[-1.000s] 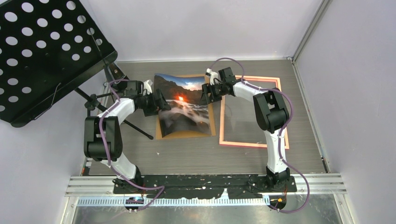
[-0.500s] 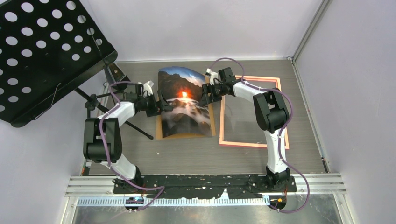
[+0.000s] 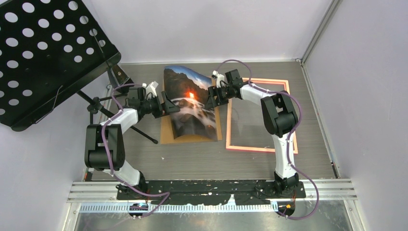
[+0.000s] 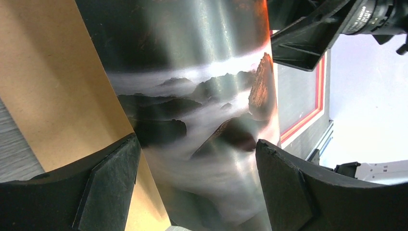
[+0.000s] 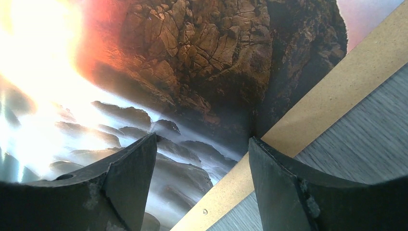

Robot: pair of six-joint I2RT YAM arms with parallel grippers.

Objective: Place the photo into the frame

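Observation:
The photo (image 3: 190, 108), a glossy sunset print, arches up off a brown backing board (image 3: 165, 135) in the middle of the table. My left gripper (image 3: 169, 107) is at its left edge, open, with the curved print (image 4: 192, 96) filling the gap between its fingers. My right gripper (image 3: 210, 98) is at the print's right edge, also open, and straddles the print's edge (image 5: 183, 72) and the board (image 5: 327, 96). The frame (image 3: 260, 148), thin and pink-orange, lies flat to the right, with one corner (image 4: 315, 103) showing in the left wrist view.
A black perforated music stand (image 3: 43, 53) fills the back left, and its leg (image 3: 139, 131) reaches onto the table beside the board. Grey walls close in the table at the back and on the right.
The photo has bowed up higher and grown narrower between the two grippers. The left gripper has pressed its edge a little to the right. The right arm has hardly moved.

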